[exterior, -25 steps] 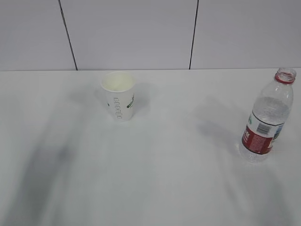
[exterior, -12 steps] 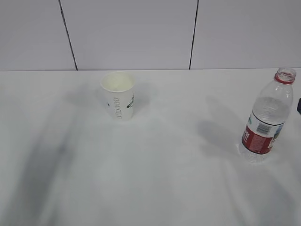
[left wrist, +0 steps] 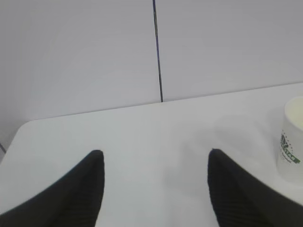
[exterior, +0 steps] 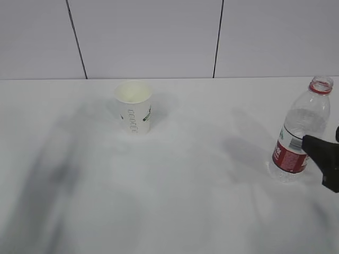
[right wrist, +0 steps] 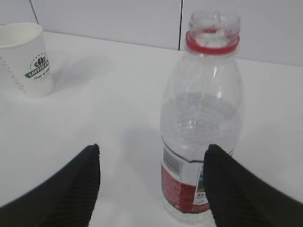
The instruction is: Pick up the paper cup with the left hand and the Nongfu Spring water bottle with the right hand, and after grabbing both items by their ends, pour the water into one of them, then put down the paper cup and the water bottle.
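Note:
The paper cup (exterior: pixel 133 110) stands upright at the table's middle back, white with green print. Capless and upright at the right stands the Nongfu Spring water bottle (exterior: pixel 299 133), with water (right wrist: pixel 199 123) up to its shoulder. My right gripper (right wrist: pixel 152 147) is open just in front of the bottle (right wrist: pixel 201 118), which is ahead of the gap's right side and not between the fingers. One black finger (exterior: pixel 321 152) reaches in from the right edge beside the label. My left gripper (left wrist: pixel 156 152) is open over bare table, with the cup (left wrist: pixel 293 142) ahead to its right. The exterior view does not show it.
A white table (exterior: pixel 201 201) meets a white panelled wall (exterior: pixel 159 37) with dark seams at the back. Its rounded far left corner (left wrist: pixel 26 127) shows in the left wrist view. The cup (right wrist: pixel 28 61) stands far to the bottle's left.
My right gripper has come into the exterior view from the right edge, beside the bottle. Cup and bottle have not moved.

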Robot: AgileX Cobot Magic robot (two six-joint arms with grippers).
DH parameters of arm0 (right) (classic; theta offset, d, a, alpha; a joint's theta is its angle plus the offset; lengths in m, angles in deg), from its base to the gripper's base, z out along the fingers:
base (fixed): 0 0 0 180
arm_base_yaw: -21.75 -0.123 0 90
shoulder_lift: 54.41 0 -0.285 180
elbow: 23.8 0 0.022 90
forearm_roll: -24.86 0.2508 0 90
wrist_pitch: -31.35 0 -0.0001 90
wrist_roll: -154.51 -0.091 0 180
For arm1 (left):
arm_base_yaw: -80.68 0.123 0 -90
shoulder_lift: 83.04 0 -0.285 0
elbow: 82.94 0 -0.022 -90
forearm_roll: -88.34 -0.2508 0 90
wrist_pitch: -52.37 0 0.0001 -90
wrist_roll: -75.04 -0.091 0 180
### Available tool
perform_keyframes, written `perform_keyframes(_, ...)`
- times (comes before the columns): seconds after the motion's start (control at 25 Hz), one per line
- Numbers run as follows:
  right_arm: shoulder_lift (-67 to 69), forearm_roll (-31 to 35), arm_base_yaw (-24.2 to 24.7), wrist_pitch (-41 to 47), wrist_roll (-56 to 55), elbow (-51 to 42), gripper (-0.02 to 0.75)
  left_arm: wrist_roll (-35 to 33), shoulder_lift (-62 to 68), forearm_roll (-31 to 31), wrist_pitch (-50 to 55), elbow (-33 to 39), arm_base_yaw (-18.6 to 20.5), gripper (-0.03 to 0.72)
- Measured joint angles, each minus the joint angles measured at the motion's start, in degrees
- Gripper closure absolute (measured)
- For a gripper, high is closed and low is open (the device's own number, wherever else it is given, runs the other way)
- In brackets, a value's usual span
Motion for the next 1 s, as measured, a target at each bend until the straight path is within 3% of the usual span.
perform_keyframes(0.28, 4.3, 0.0, 0.0, -8.2, 0.0, -5.6, 0.287, 2.2, 7.4, 0.0, -13.3, 7.0, -3.8, 0.181)
perform_keyframes(0.56, 4.7, 0.7, 0.0, -11.2, 1.4, -7.0, 0.292, 3.9, 16.4, -0.7, -27.7, 14.1, -8.9, 0.181)
perform_keyframes(0.72, 4.7, 2.1, 0.0, -11.3, 3.3, -7.0, 0.292, 4.1, 19.3, -3.7, -35.2, 15.6, -9.4, 0.181)
perform_keyframes(1.0, 4.7, 3.2, 0.0, -11.3, 4.2, -7.0, 0.292, 5.2, 23.0, -12.9, -39.0, 15.6, -9.6, 0.181)
